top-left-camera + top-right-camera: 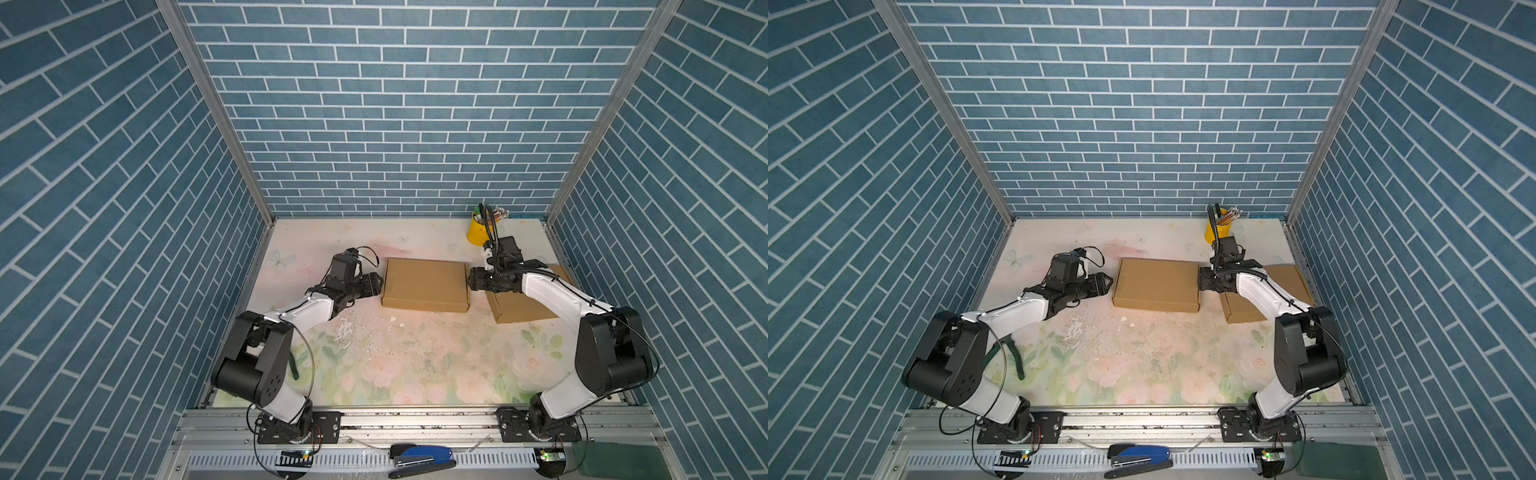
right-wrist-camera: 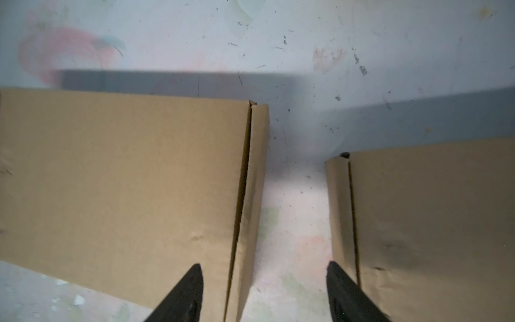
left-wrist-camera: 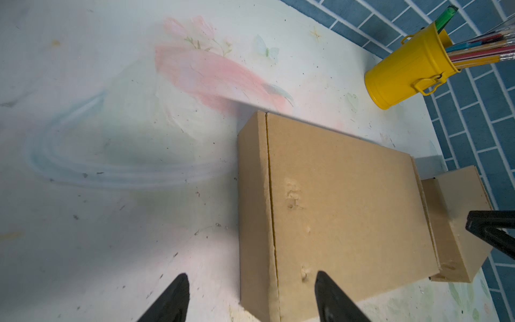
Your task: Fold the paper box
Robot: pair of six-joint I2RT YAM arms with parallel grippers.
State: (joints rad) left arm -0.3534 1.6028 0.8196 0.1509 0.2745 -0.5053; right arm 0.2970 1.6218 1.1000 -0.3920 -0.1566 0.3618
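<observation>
The paper box (image 1: 424,284) (image 1: 1156,284) lies closed and flat, brown cardboard, in the middle of the floral mat. My left gripper (image 1: 376,284) (image 1: 1106,284) sits at its left end. In the left wrist view the gripper (image 3: 252,278) is open: one finger (image 3: 328,295) is over the box (image 3: 348,200), the other over the mat. My right gripper (image 1: 473,280) (image 1: 1202,284) is at the box's right end. In the right wrist view the gripper (image 2: 264,270) is open above the box's side wall (image 2: 125,172) and the gap beside it, holding nothing.
A second cardboard box (image 1: 519,307) (image 1: 1244,307) (image 2: 432,223) lies just right of the first, partly under my right arm. A yellow bucket of pencils (image 1: 480,228) (image 3: 407,75) stands at the back right. A green-handled tool (image 1: 1013,357) lies under my left arm. A blue stapler (image 1: 422,455) rests on the front rail.
</observation>
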